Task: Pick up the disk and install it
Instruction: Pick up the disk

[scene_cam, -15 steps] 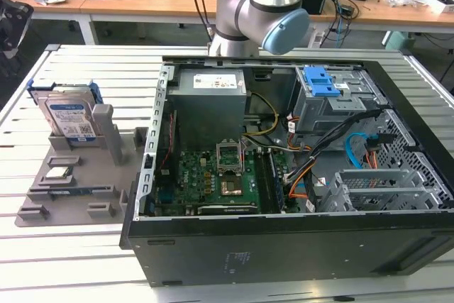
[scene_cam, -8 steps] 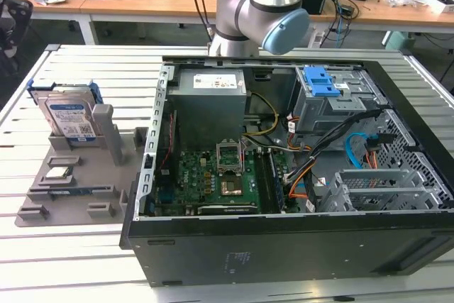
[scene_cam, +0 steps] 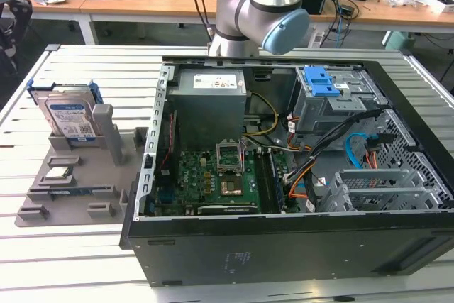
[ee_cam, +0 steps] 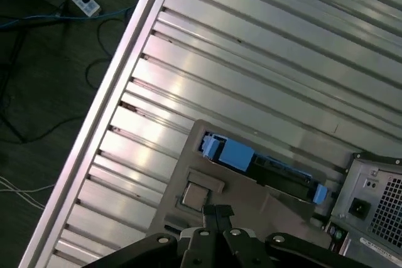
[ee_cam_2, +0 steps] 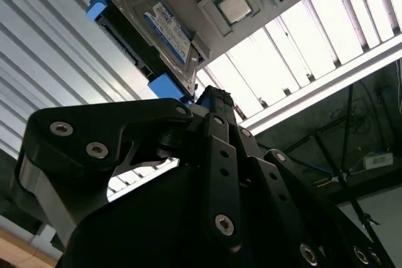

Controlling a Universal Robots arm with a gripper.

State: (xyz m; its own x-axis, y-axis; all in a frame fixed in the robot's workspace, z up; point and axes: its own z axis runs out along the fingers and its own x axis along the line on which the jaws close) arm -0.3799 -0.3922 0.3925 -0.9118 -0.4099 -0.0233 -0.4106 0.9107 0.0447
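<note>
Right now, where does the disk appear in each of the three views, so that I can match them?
Exterior view: the disk stands leaning in the grey holder, at the exterior view's left, beside the open computer case.
Second wrist view: the disk stands in that holder, near the square chip.
First wrist view: the disk shows edge-on, standing on that holder.
Shared landmark: the grey holder.

Cluttered wooden desks (scene_cam: 106, 5) stand behind slatted table (scene_cam: 85, 62).
</note>
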